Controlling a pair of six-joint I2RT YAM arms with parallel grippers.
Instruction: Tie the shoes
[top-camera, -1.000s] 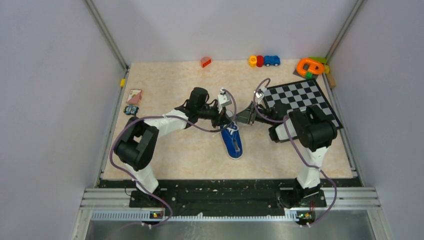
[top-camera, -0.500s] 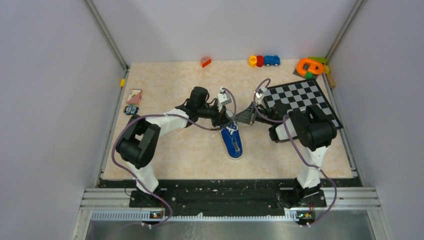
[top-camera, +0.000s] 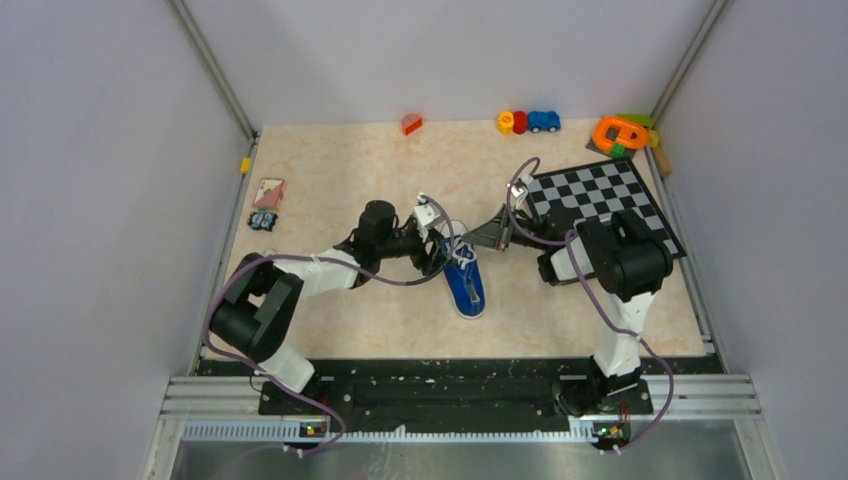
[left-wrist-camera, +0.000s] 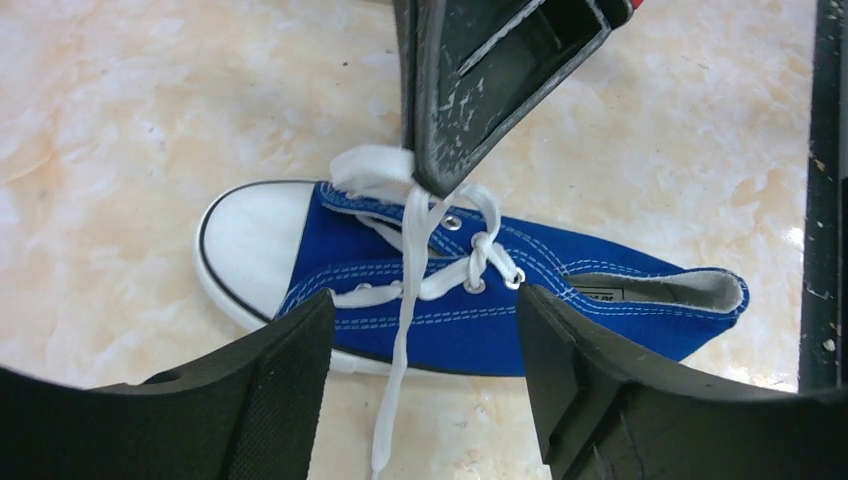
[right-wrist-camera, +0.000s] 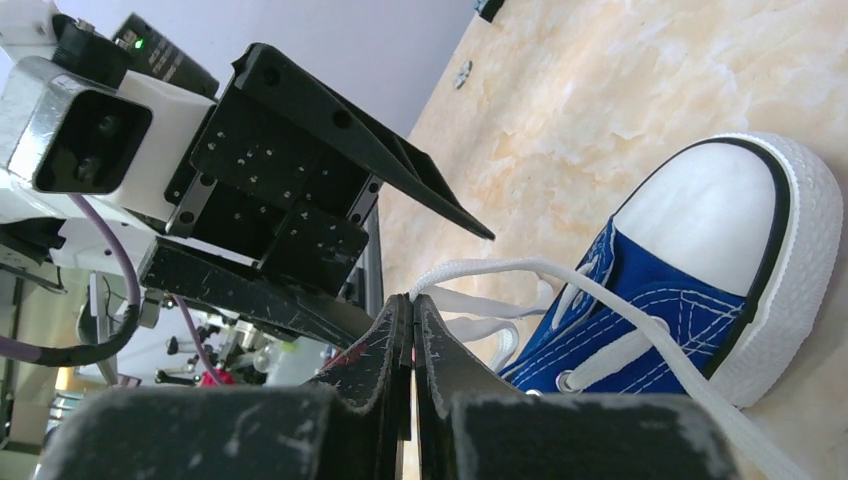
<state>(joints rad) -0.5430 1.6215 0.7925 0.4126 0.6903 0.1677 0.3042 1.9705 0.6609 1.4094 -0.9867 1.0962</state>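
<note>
Sneaker (left-wrist-camera: 590, 285), blue with white toe cap, upright near the middle of the desk (left-wrist-camera: 120, 120), right hand (right-wrist-camera: 410, 305) clenched on a white lace (left-wrist-camera: 405, 300) loop over the eyelets (left-wrist-camera: 453, 222), left hand (left-wrist-camera: 422, 298) spread wide, holding nothing, fingers (left-wrist-camera: 250, 400) flanking the sneaker.

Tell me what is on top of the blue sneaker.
The white laces cross the sneaker; the right gripper pinches one above it. Its tip hides the pinched part.

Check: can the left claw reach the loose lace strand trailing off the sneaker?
Probably yes: the left claw is open over the sneaker, the strand runs between its fingers, and the right claw pinches lace farther up.
</note>
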